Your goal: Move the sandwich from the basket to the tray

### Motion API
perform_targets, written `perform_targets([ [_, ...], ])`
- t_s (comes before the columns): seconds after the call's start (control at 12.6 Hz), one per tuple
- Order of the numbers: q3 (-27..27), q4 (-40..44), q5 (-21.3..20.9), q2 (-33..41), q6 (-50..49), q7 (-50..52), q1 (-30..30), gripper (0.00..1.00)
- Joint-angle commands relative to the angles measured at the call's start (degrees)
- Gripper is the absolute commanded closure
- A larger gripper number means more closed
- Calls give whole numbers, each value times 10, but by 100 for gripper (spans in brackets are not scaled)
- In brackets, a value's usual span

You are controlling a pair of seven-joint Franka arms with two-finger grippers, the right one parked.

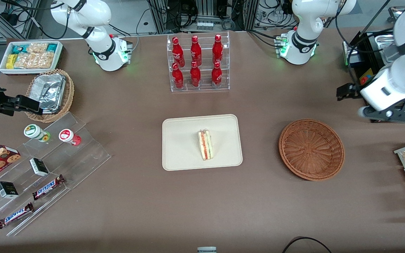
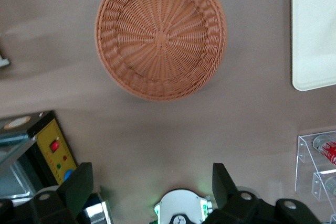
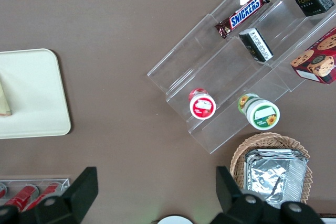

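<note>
Sandwich (image 1: 206, 144) lies on tray (image 1: 174, 151), seen from the front and the right wrist; hand (image 2: 152, 182), open and empty, hangs beyond basket (image 2: 160, 35).

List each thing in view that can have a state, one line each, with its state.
sandwich: lying on the tray, cut edge up.
tray: flat on the table, holding only the sandwich.
basket: upright, empty.
gripper: open, holding nothing, raised above the table, farther from the front camera than the basket.
red bottles: standing upright in the clear rack.
foil container: sitting in the lighter wicker basket.
</note>
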State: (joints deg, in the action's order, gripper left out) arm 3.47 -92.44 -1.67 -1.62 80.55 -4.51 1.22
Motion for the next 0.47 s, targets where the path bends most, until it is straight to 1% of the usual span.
perform_targets([
  [0.0,-14,-10,1,34,-28,-4,12,0],
  [0.24,-41,2,-1,45,-46,-4,12,0],
  [0.4,-44,2,0,50,-43,-4,12,0],
])
